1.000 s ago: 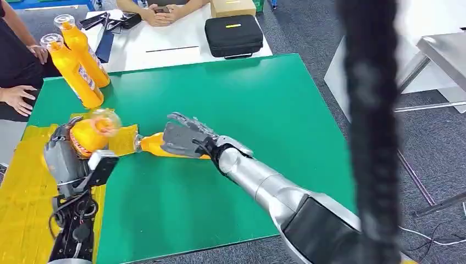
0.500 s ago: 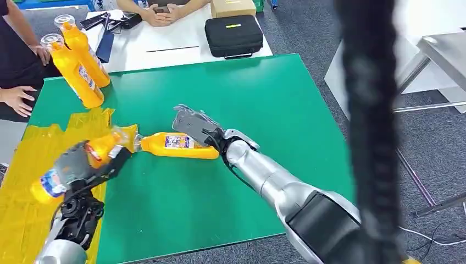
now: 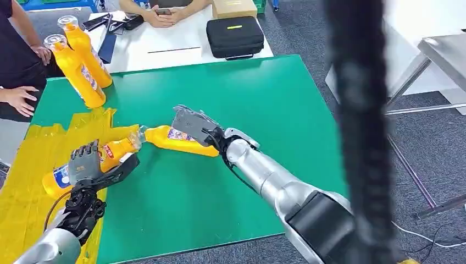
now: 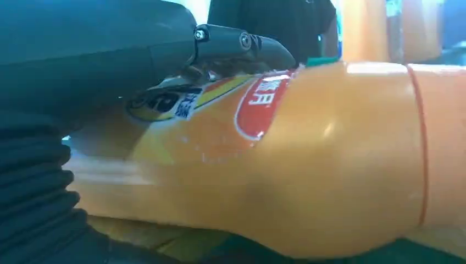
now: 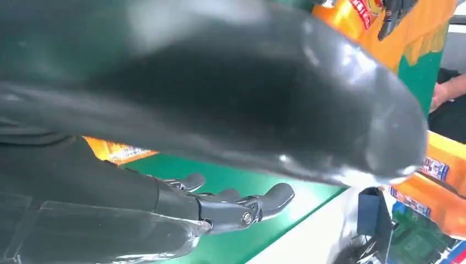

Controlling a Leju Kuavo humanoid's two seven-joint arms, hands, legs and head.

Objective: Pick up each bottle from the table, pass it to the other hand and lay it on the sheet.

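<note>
An orange bottle (image 3: 57, 179) lies on its side on the yellow sheet (image 3: 30, 154), neck toward the table's middle. My left hand (image 3: 90, 165) lies against it with fingers spread upward and thumb out; the left wrist view has the bottle (image 4: 308, 159) close against the palm. A second orange bottle (image 3: 176, 141) lies on the green table (image 3: 247, 99), its cap near the first bottle's cap. My right hand (image 3: 192, 125) hovers above the table with fingers extended; they (image 5: 242, 204) are straight in the right wrist view.
Two more orange bottles (image 3: 77, 70) (image 3: 88, 52) stand upright at the table's back left. A person's hand (image 3: 19, 99) rests at the left edge. A black case (image 3: 236, 36) and a cardboard box (image 3: 233, 6) sit on the white table behind. A dark cable (image 3: 357, 110) hangs before the camera.
My left hand has lowered its bottle from upright onto the yellow sheet and spread its fingers. The right hand stayed raised near the second bottle, whose neck swung slightly toward the back.
</note>
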